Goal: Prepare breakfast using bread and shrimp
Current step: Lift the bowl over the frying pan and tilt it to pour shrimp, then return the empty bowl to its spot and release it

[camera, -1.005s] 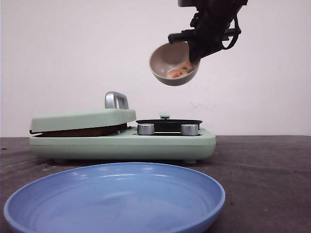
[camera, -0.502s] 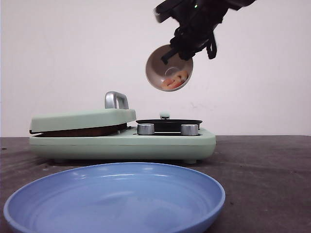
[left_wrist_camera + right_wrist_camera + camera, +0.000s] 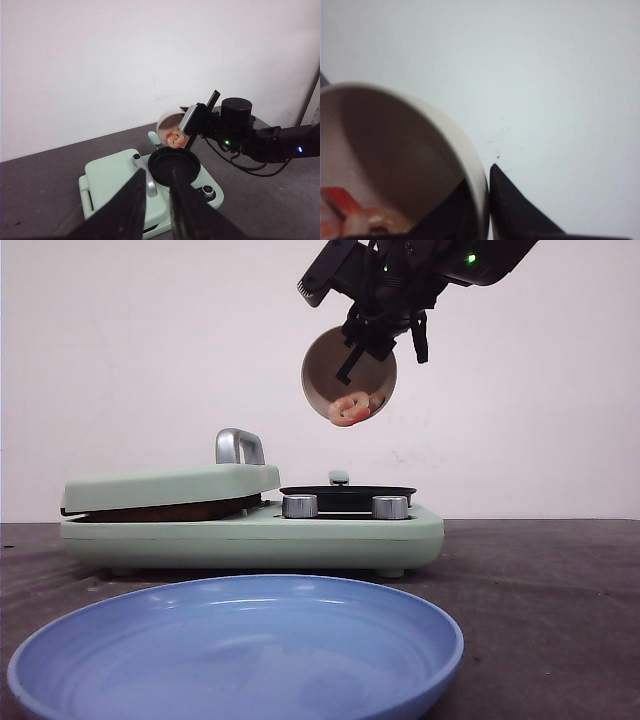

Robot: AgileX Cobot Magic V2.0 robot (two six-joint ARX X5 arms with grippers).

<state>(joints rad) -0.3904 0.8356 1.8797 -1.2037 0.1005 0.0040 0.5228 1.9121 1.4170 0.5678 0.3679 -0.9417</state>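
Nearest in the front view lies the broad, shallow blue plate [image 3: 240,650] on the dark table [image 3: 540,580]; behind it stands the pale green breakfast maker [image 3: 250,525], its hinged press lid down on something brown, its round black pan [image 3: 347,492] open. Above the pan the right tool [image 3: 370,335] pinches the rim of a small cream ceramic bowl [image 3: 335,365]; within a second the bowl has tipped from half-upright to mouth-forward, and the orange-red shrimp [image 3: 349,410] now sit at its lower lip, so I judge the pour imminent. The left wrist view confirms the bowl hangs over the pan, and shows the left tool [image 3: 156,200] empty, its fingers narrowly parted; the right wrist view shows a finger either side of the bowl's wall.
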